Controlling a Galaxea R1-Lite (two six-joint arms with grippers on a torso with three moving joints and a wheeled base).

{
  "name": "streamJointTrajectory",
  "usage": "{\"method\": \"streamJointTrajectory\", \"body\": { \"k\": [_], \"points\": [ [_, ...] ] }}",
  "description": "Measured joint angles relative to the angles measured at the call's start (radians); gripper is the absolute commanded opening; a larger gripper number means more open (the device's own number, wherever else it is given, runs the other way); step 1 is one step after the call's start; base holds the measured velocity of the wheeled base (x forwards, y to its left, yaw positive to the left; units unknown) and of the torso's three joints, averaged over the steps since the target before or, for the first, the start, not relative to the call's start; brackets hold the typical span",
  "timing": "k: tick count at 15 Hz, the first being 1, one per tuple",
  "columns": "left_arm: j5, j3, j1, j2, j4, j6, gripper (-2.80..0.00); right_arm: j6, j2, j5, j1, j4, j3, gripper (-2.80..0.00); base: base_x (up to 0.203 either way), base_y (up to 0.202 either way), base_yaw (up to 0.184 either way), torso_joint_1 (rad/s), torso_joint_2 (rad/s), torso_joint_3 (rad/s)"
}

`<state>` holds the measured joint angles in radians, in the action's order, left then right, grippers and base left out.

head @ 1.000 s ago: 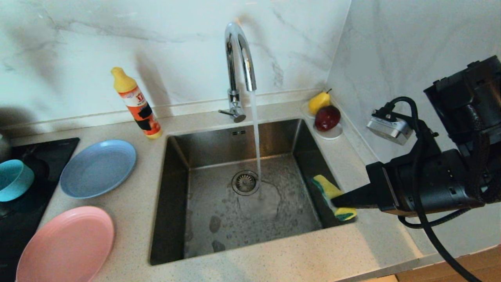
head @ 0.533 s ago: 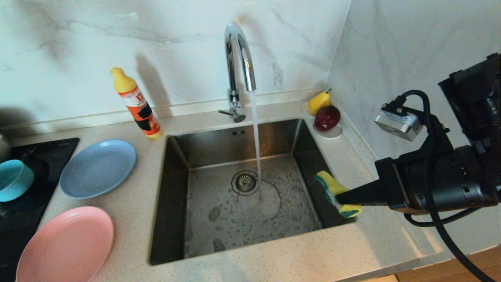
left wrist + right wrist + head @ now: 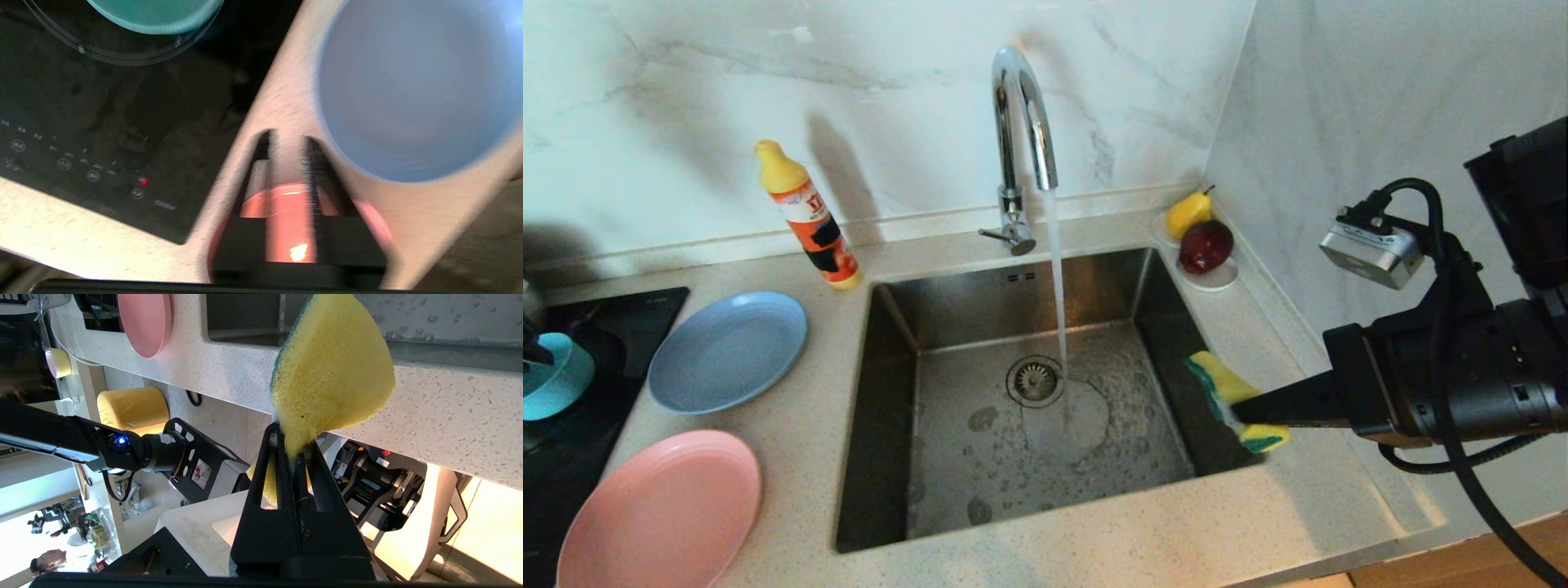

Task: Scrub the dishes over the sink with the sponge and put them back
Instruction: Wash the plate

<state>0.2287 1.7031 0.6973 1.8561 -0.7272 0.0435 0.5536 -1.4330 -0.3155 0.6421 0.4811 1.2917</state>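
While water runs, right gripper (image 3: 1241, 412) pinches sponge (image 3: 1232, 398).

I see a detergent bottle (image 3: 809, 216) upright on the counter (image 3: 1094, 543), a pear (image 3: 1188, 212) and red apple (image 3: 1205, 245) on a saucer (image 3: 1213, 280), a black cooktop (image 3: 572, 441).

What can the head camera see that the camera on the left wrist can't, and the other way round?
Only the head view shows the whole sink, the running tap, the detergent bottle, the saucer with pear and apple, and the right gripper pinching the yellow sponge.

Only the left wrist view shows the left gripper with a narrow gap between its fingers, and the hob's control panel with a red light.

Both show the light-blue plate, pink plate, teal bowl, hob and countertop.
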Motion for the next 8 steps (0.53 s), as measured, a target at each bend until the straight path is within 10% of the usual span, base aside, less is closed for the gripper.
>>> {"method": "streamJointTrajectory", "body": {
  "k": [8],
  "points": [
    [-0.005, -0.075, -0.076, 0.124, 0.037, -0.003, 0.0, -0.001, 0.005, 0.001, 0.0, -0.002, -0.016, -2.8, 0.0, 0.0, 0.0, 0.0, 0.0, 0.0]
  ]
}}
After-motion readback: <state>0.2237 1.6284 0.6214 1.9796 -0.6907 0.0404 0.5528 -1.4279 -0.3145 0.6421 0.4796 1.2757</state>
